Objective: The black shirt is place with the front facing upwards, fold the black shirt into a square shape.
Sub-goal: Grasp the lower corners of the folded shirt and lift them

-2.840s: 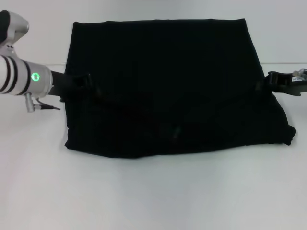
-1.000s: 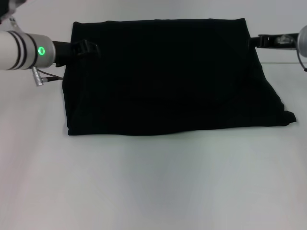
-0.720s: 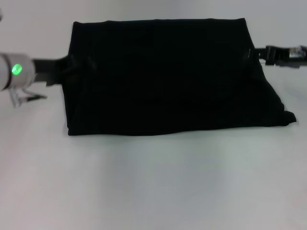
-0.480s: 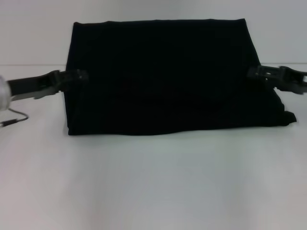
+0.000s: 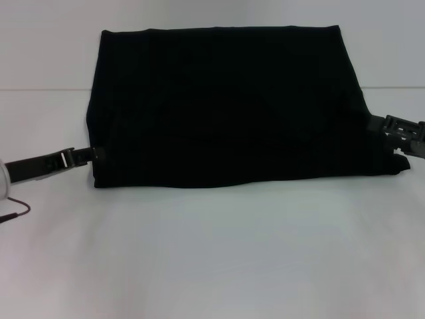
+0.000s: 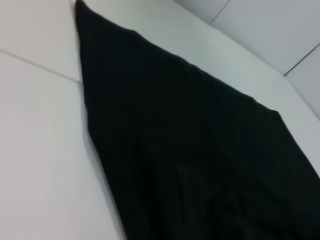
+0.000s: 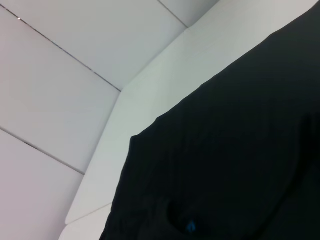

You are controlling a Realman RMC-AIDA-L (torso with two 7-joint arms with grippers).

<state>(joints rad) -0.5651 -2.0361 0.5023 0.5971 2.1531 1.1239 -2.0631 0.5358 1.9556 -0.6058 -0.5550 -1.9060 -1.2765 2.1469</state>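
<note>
On the white table (image 5: 212, 259) before us lies the black shirt (image 5: 232, 106), folded into a broad, roughly rectangular block, plain side up; our left gripper (image 5: 93, 155) sits at its near left corner and our right gripper (image 5: 392, 133) at its right edge — both low by the cloth; whether either is open or holds fabric, we cannot tell; a small blue label (image 7: 190, 226) shows in the right wrist view.

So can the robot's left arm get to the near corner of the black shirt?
Probably yes. The left gripper sits right at the near left corner of the black shirt, low on the white table, and nothing lies between them. The right gripper is at the opposite edge.
</note>
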